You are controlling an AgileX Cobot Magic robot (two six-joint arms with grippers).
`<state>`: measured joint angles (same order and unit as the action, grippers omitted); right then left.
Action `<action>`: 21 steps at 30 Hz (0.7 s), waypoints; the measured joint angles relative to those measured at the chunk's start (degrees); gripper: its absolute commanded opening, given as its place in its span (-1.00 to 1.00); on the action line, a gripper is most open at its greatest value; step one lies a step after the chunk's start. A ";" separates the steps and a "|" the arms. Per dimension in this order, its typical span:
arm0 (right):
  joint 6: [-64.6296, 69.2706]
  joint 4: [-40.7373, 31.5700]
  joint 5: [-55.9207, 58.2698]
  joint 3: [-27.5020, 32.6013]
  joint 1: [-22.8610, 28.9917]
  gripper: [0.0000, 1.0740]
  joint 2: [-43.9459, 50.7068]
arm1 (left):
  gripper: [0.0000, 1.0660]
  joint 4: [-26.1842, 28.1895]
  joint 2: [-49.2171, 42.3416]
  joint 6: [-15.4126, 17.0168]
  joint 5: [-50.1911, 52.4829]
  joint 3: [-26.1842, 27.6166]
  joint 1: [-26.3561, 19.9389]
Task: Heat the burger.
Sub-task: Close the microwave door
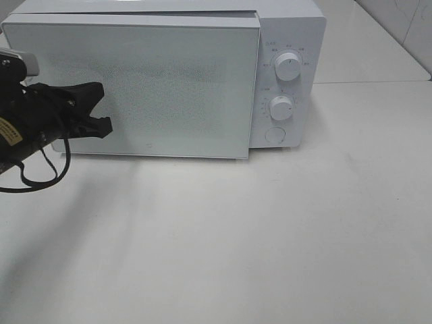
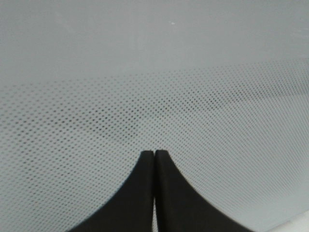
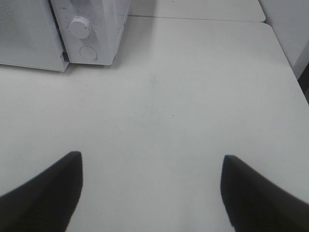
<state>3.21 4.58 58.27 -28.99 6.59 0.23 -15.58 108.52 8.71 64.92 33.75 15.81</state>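
Black left hand [image 2: 154, 153] pinched fully closed on nothing, tips pointing at the dotted door [image 2: 145, 96] of the white boxy microwave [image 1: 297, 27]. Right hand [image 3: 152, 157] hovers over the white table [image 3: 193, 96], spread wide, empty. Print around the microwave's round white knobs [image 1: 288, 67] is unreadable. Where the burger is cannot be told

The burger shows in no view, hidden or out of frame, and the white microwave [image 1: 290, 30] at the far side of the table [image 1: 270, 236] has its dotted door [image 1: 155, 88] standing slightly proud beside 2 knobs [image 1: 288, 67] and 1 button [image 1: 275, 134].
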 measured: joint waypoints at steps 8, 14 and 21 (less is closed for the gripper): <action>0.00 0.00 0.00 0.00 0.00 0.41 0.00 | -1.00 0.34 3.67 0.34 -1.15 4.81 3.32; 0.00 0.00 0.00 0.00 0.00 0.41 0.00 | -1.00 0.52 5.16 0.80 -3.21 8.31 5.10; 0.00 0.00 0.00 0.00 0.00 0.41 0.00 | -1.00 -2.46 7.96 1.09 -6.47 14.27 9.17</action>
<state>3.21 4.58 58.27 -28.99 6.59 0.23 -18.05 116.48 9.80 58.44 48.01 24.98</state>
